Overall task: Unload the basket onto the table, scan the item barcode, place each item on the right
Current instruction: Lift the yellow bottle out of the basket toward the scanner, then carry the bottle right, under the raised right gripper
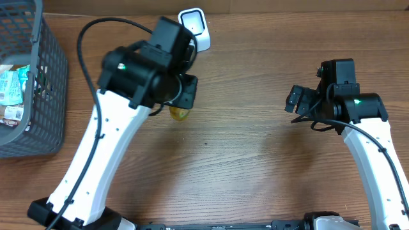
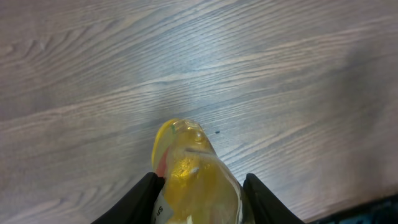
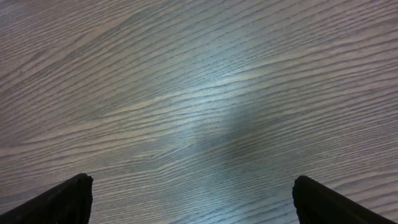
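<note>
No word, number or brand can be read in any view. The yellow bottle (image 2: pixel 196 180) shows a sliver of a white label (image 2: pixel 160 212) at the lower edge of the left wrist view, with a few dark marks on it that are too small and too cut off to make out. In the overhead view, the teal-and-white packets (image 1: pixel 11 86) in the grey basket (image 1: pixel 56 76) carry printing, but it is blurred to mere patches of colour. The white scanner (image 1: pixel 193 24) at the far edge of the worktop shows no legible marking.
</note>
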`<action>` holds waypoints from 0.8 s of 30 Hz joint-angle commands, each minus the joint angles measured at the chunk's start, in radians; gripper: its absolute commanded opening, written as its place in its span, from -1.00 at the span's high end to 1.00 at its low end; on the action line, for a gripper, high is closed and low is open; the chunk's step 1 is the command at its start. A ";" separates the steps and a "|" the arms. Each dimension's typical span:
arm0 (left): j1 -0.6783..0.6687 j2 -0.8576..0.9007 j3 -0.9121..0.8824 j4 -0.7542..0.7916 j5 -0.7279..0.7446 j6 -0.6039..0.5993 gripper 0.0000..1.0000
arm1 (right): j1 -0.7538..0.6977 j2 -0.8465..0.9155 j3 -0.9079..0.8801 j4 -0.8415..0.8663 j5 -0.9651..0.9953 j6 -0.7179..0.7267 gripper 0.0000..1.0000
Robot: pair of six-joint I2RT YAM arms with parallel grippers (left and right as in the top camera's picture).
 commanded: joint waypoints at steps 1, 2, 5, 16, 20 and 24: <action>-0.046 0.020 0.008 0.008 -0.089 -0.137 0.51 | -0.002 -0.006 0.021 0.003 0.010 -0.006 -1.00; -0.062 0.025 0.000 0.019 -0.089 -0.140 0.51 | -0.002 -0.006 0.021 0.003 0.010 -0.006 -1.00; -0.108 0.037 -0.035 0.061 -0.099 -0.182 0.52 | -0.002 -0.006 0.021 0.003 0.010 -0.006 -1.00; -0.163 0.048 -0.236 0.267 -0.040 -0.464 0.77 | -0.002 -0.006 0.021 0.003 0.010 -0.006 -1.00; -0.191 0.050 -0.320 0.386 -0.011 -0.469 0.77 | -0.002 -0.006 0.021 0.003 0.010 -0.006 -1.00; -0.224 0.050 -0.374 0.470 -0.014 -0.469 0.92 | -0.002 -0.006 0.021 0.003 0.010 -0.006 -1.00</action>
